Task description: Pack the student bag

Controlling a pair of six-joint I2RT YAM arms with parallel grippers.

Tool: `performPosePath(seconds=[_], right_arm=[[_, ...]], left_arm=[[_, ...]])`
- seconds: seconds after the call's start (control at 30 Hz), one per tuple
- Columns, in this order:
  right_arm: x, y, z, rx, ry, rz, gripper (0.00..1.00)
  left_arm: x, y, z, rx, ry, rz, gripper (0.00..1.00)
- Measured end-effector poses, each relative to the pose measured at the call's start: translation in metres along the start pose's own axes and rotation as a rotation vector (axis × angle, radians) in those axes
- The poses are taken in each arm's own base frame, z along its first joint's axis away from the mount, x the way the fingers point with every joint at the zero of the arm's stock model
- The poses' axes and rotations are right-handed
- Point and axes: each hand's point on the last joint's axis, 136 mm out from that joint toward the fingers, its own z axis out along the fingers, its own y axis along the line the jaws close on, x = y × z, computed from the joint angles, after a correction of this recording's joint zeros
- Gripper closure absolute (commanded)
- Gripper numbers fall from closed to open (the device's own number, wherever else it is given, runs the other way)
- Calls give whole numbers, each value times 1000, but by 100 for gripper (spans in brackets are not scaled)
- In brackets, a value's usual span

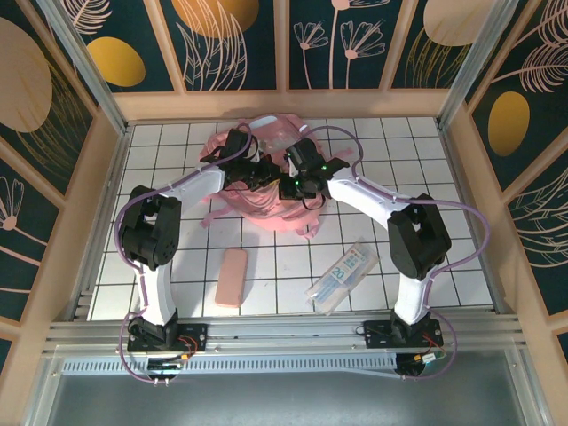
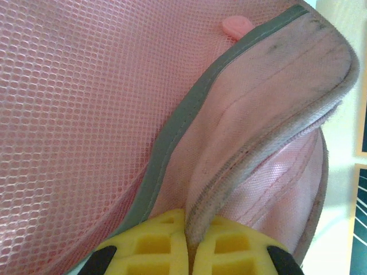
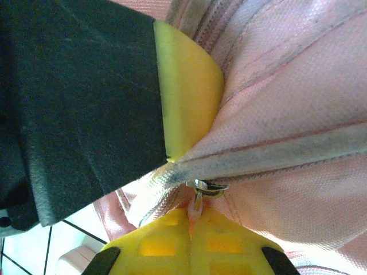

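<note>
At the far middle of the tabletop, we have the student bag slumped between both arms. Our left gripper is clamped on the bag's zipper-edged seam. Our right gripper pinches the small metal zipper pull. The pull is tiny, so a tug off the track's line could slip it free, or drag the soft bag and bunch the zipper.
</note>
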Motion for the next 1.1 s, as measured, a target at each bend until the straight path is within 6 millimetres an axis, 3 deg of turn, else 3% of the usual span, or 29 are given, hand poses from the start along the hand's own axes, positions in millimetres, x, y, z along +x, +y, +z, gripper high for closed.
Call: performPosePath(seconds=[0.27,0.5,0.77,1.1], right_arm=[[13,-23,-23,45,91,-101,100],[18,-19,-34,-1,148,-156,100],[21,1,-18,-76,159,-91,100],[43,25,9,-80,218,-170,100]], left_arm=[[0,-5,-2,-38,2,130,100],[6,-9,-1,-24,24,144,100],[11,-3,-2,-32,50,95,100],[18,27,-7,-125,96,20,100]])
